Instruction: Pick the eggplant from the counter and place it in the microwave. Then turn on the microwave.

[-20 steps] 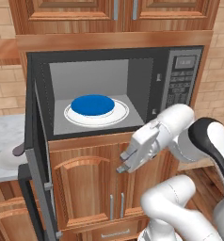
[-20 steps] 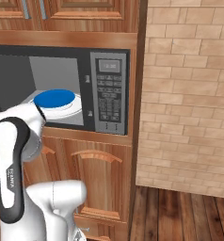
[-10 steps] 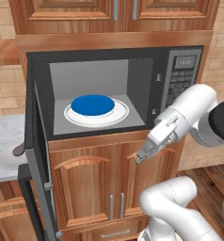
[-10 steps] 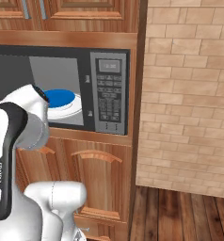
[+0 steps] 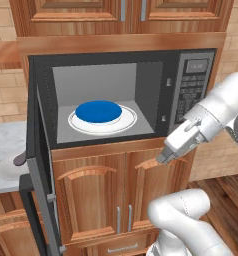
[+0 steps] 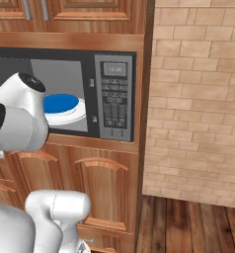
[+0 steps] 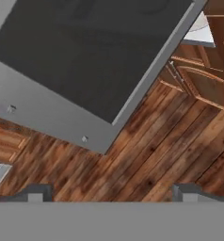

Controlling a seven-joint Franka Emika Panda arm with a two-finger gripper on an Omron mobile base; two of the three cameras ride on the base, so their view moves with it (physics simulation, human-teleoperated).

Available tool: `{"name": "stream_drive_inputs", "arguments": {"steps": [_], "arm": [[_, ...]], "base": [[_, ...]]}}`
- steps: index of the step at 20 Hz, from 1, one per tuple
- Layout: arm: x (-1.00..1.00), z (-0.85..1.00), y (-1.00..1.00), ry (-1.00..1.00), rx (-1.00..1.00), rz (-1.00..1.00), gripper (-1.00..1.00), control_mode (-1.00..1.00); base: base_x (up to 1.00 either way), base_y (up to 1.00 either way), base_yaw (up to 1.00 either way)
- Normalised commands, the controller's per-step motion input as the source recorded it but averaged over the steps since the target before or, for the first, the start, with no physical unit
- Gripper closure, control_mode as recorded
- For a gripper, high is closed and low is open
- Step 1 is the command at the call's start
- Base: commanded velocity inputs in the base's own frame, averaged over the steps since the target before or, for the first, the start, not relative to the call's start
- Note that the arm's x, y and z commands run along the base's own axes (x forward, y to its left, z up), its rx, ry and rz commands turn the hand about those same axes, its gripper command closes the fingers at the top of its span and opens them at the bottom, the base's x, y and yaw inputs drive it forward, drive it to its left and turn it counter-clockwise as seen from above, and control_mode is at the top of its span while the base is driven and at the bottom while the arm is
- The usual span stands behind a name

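Below the microwave's right corner, in front of the lower cabinet: tool, fingers spread wide apart, nothing between them, pointing down-left. Hand view looking down on the open door and wooden floor.

Eggplant: probably the small dark blob on the bench far left, half hidden by the door edge, well apart from the tool. Not picked yet, so task barely begun.

Risks, judged from here:
- Open door between tool and eggplant; a straight sweep left likely to clip it or knock it further round.
- Approach partly blind, eggplant tucked close behind the door; off-centre pinch could roll it along the bench.
- White plate with blue disc already taking most of the cavity; little bare room, drop onto it could slide off or tip.
- Door needing to be closed before the button panel; wrong key an easy slip.
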Motion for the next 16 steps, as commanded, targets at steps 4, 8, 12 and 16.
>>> {"name": "stream_drive_inputs", "arguments": {"steps": [4,8,12,16], "arm": [[0.0,0.03,-0.29,-0.12,-0.15,-0.28,-1.0,-1.0],[0.0,0.0,-0.26,-0.12,-0.16,-0.24,-1.0,-1.0],[0.03,-0.02,-0.2,-0.07,-0.17,-0.22,-1.0,-1.0],[0.15,0.0,-0.22,-0.01,-0.11,-0.19,-1.0,-1.0]], "base": [[0.0,0.0,0.0],[0.0,0.0,0.0],[0.0,0.0,0.0],[0.0,0.0,0.0]]}}
